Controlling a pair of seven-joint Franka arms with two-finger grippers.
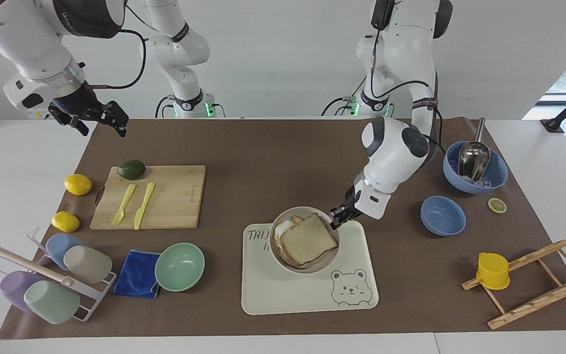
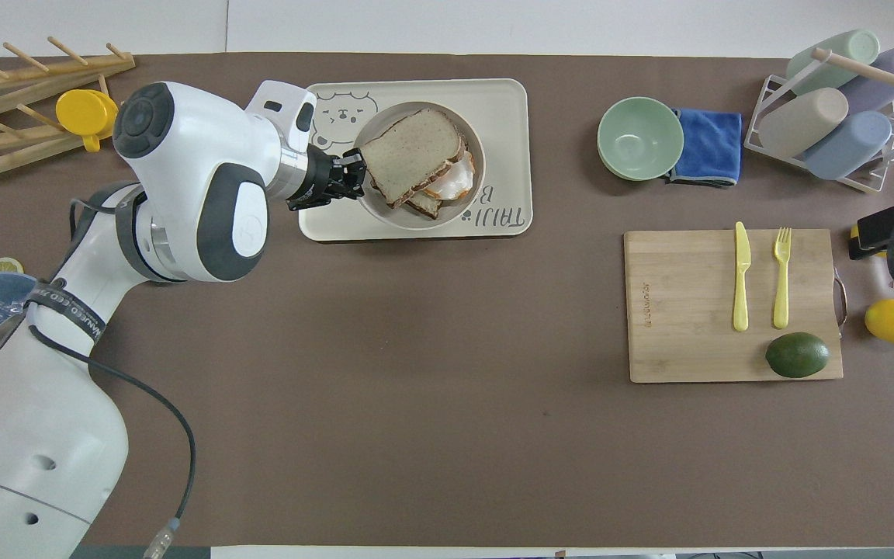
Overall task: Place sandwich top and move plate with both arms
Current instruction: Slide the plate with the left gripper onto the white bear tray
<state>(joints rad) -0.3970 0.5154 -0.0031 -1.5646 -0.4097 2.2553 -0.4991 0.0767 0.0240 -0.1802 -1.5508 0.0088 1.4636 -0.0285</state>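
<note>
I have the left gripper (image 1: pixel 338 217) clenched on the rim of the plate (image 1: pixel 305 265), gripping at the edge toward the left arm's end of the table, so the plate extends from the jaws toward the right arm's end. The plate is over the tray (image 1: pixel 283 300), and I judge it is not yet set down, though from the facing view I cannot tell whether its base touches. The sandwich top (image 1: pixel 308 239) lies on the plate over an egg toast (image 2: pixel 451 180), a little askew so the egg shows at one side. The move I expect turns on lowering straight down, since the plate sits within the tray's outline, between the bear drawing and the lettering. The tray reads "TAIJI BEAR", partly hidden in the overhead view (in the facing view the plate hides most of it). The right gripper (image 1: pixel 97 118) waits over the table's corner near the cutting board (image 1: pixel 165 196), apparently open, well apart from the plate; the left arm is the nearer.
</note>
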